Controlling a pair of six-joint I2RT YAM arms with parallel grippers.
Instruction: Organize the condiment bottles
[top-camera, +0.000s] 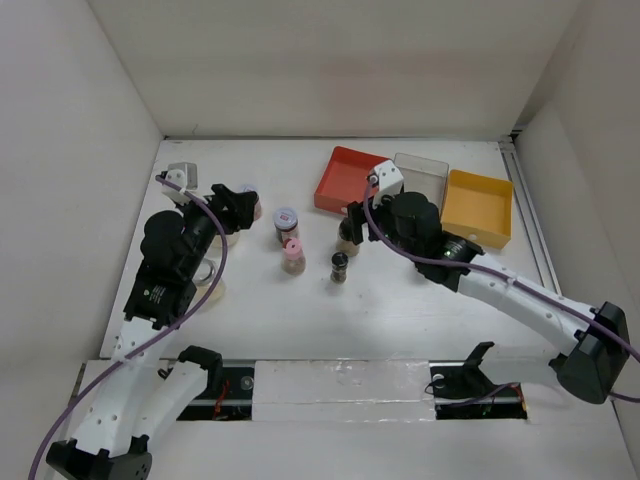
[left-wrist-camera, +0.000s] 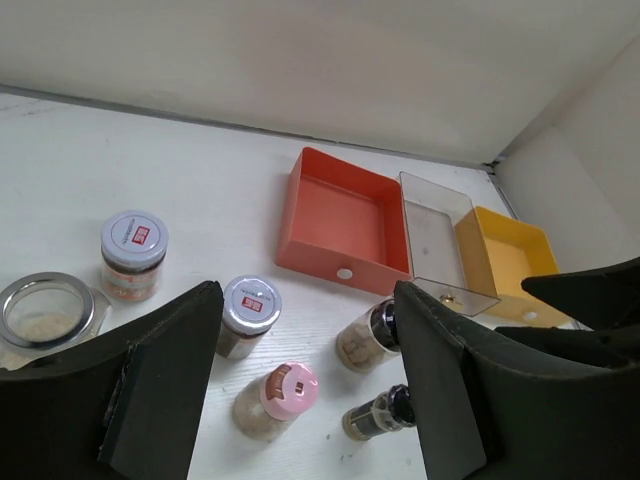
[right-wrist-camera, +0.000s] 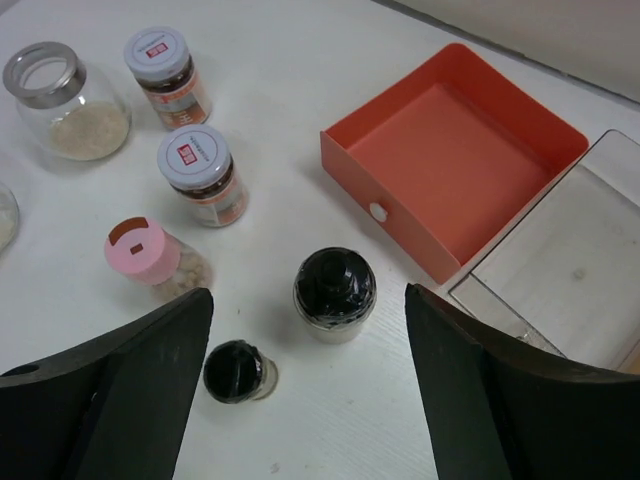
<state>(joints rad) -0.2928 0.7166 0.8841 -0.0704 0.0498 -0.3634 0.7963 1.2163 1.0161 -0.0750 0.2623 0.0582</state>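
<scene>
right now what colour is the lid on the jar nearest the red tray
Black; that jar shows best in the right wrist view.

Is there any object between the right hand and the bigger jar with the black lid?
Nothing visible. The open right hand looks straight at the bigger black-lid jar; the smaller black-lid jar stands close, but off to one side.

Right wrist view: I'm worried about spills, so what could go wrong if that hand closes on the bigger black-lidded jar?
1. The small black-lidded jar stands close beside the bigger black-lidded jar. A finger of the open right hand could knock it over on the way down.
2. The glass jar has a clear-topped lid and holds pale powder. It sits well below the left hand, so a spill there is unlikely.
</scene>
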